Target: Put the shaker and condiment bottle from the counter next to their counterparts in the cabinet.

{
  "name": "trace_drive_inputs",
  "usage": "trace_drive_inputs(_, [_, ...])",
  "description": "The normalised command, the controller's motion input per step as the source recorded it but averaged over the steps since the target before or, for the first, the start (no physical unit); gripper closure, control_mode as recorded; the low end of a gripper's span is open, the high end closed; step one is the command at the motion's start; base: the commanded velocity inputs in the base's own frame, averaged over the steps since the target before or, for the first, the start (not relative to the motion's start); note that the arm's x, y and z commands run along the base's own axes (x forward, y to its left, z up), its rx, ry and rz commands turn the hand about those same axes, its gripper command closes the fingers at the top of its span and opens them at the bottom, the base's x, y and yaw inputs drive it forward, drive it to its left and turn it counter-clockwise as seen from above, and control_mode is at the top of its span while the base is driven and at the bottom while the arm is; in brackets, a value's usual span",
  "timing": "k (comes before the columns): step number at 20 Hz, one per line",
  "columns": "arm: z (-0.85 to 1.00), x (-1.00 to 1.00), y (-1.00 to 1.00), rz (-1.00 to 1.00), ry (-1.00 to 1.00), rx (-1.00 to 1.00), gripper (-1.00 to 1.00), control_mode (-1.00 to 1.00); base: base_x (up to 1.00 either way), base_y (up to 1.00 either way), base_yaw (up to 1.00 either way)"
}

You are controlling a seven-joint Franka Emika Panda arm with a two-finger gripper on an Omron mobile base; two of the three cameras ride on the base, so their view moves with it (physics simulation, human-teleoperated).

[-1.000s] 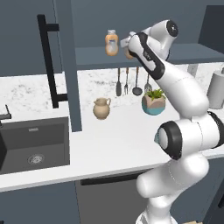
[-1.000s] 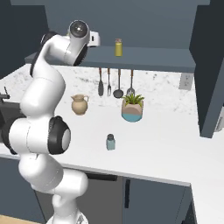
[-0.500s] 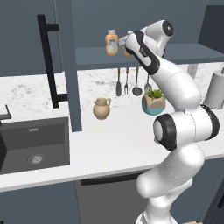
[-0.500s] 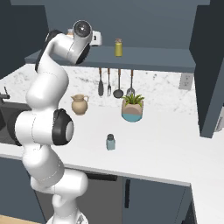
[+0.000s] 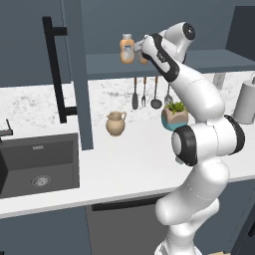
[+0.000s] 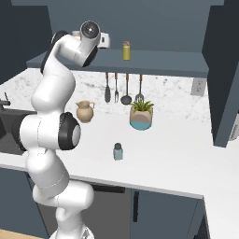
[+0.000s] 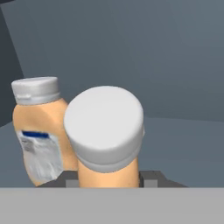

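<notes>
Arm is advancing shelfward; gripper is clamping the rigid, light, smooth orange plastic condiment bottle mid-body.

I am holding the arm stretched high, wrist bent forward, with the claw clamping the condiment bottle at shelf height.

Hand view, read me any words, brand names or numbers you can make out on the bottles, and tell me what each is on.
No text can be read.
Label on the standing orange bottle: a blue bar over grey smudges, too blurred to read.
Condiment bottle in the hand: white cap toward the camera, no print showing.
Cabinet wall behind: plain, no sign.
</notes>
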Motion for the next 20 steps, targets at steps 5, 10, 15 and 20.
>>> trace_drive_inputs(5, [-0.13, 0.01, 0.00, 0.00, -0.01, 0.01, -1.00, -1.00, 0.00, 0.00, 0.00])
trace_drive_inputs(10, [-0.08, 0.00, 0.00, 0.00, -0.02, 0.02, -1.00, -1.00, 0.00, 0.00, 0.00])
trace_drive_inputs(15, [0.00, -0.10, -0.04, 0.00, -0.07, 0.06, -1.00, -1.00, 0.00, 0.00, 0.00])
trace_drive_inputs(20, [0.00, -0.30, -0.15, 0.00, -0.07, 0.10, -1.00, -1.00, 0.00, 0.00, 0.00])
